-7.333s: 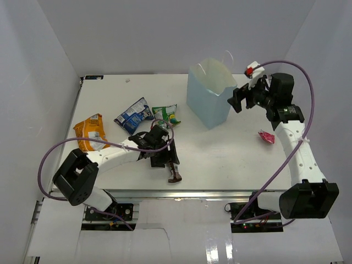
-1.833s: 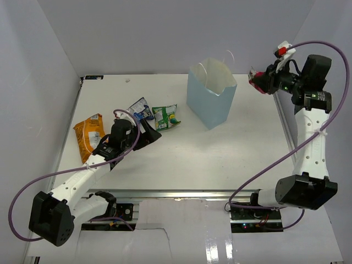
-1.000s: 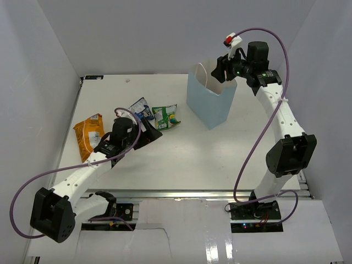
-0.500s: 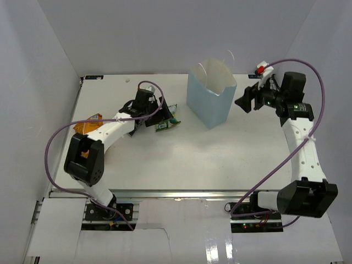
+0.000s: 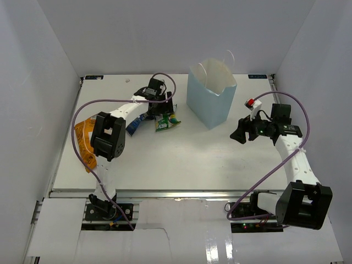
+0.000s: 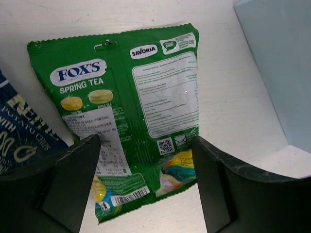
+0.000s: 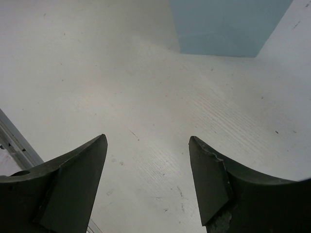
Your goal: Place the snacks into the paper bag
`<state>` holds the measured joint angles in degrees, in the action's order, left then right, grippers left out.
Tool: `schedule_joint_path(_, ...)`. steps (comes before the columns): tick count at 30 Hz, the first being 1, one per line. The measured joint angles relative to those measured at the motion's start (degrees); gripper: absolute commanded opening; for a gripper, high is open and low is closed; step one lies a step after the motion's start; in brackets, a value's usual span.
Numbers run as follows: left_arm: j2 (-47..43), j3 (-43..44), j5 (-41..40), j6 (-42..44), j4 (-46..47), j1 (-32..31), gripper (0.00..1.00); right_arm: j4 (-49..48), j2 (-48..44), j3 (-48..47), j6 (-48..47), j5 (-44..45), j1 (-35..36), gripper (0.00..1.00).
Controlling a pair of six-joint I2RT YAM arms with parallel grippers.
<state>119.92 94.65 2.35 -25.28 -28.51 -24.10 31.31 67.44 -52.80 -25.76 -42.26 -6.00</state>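
Observation:
A green-and-white snack packet [image 6: 131, 107] lies flat on the table, also in the top view [image 5: 166, 122]. My left gripper [image 6: 146, 194] is open, its jaws on either side of the packet's near end, just above it [image 5: 161, 111]. A blue-and-white packet [image 6: 19, 136] lies at its left [image 5: 133, 126]. The orange chip bag [image 5: 81, 137] lies at the far left, partly behind the arm. The light blue paper bag [image 5: 212, 96] stands upright at the back. My right gripper [image 5: 237, 133] is open and empty over bare table [image 7: 148, 160]. The dark brown bar is out of view.
The paper bag's base shows at the top of the right wrist view [image 7: 228, 24] and its side at the right of the left wrist view [image 6: 279, 58]. The table's near edge [image 5: 176, 191] and the white side walls bound the area.
My left gripper has shifted farther back over the green-and-white packet. My right arm has dropped back from beside the bag's top to low over the table, right of the bag.

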Motion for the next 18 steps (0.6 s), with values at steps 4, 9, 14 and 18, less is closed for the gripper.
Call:
schedule_joint_path(4, 3.48, 4.55, -0.37, 1.75, -2.36, 0.0, 0.77, -0.04, 0.31, 1.11, -0.44, -1.07, 0.02, 0.77)
schedule_joint_path(9, 5.11, 5.92, -0.46, 2.54, -3.45, 0.0, 0.62, -0.07, 1.36, 1.14, -0.98, -2.34, 0.31, 0.77)
schedule_joint_path(14, 5.14, 5.07, -0.24, 2.71, -2.97, 0.11, 0.28, 0.42, 1.57, 1.16, -3.63, -4.74, 2.25, 0.75)
schedule_joint_path(18, 2.69, 1.99, 1.25, 3.15, -0.98, 0.28, 0.12, 1.33, 1.6, 1.16, -6.05, -6.82, 5.64, 0.73)
